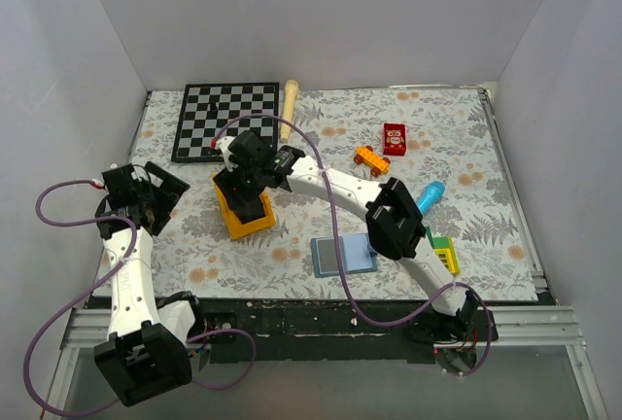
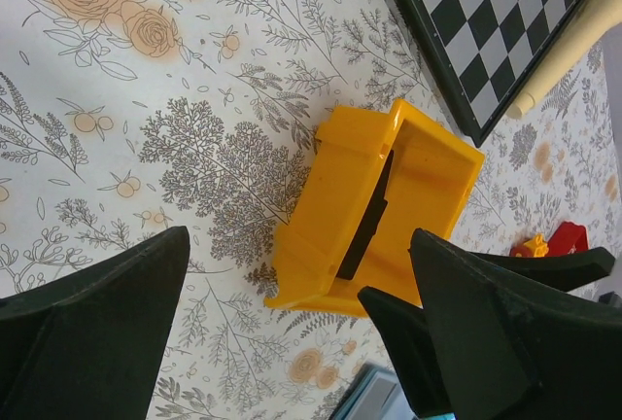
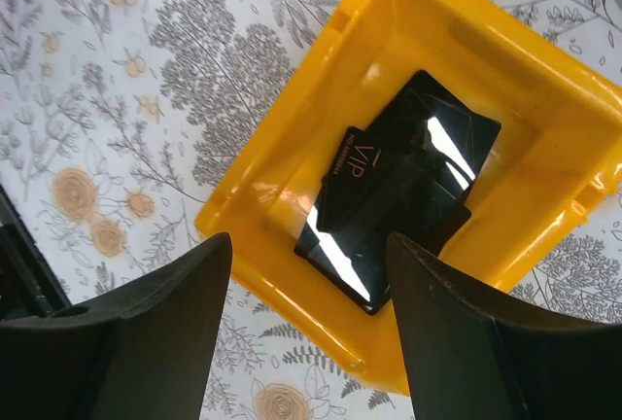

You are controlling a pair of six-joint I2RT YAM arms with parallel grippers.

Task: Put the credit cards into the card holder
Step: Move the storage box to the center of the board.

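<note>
Several black cards (image 3: 389,206) lie overlapped on the floor of the yellow bin (image 3: 544,148), one showing VIP lettering. So the task's things sit inside the bin, not in the wallet. My right gripper (image 3: 306,274) hangs directly above them with its jaws spread wide and nothing between them, the fingers straddling the stack. I judge that to be the set-up for reaching down into the bin. The walls are steep, so the cards will probably need a pinch on a raised edge rather than a flat press. My left gripper (image 2: 296,274) is at nine o'clock from the bin in the overhead view, jaws likewise wide and empty. It looks across at the bin from the side, where the cards show only as a dark sliver, and I take it to be standing clear of the other arm's path. The wallet (image 1: 342,256) lies flat on the flowered cloth (image 1: 466,196) at about four o'clock from the bin, near the front edge and partly hidden behind my right arm (image 1: 394,216). No card is in it yet. Thin and glossy, they could slip from a shallow grip.
</note>
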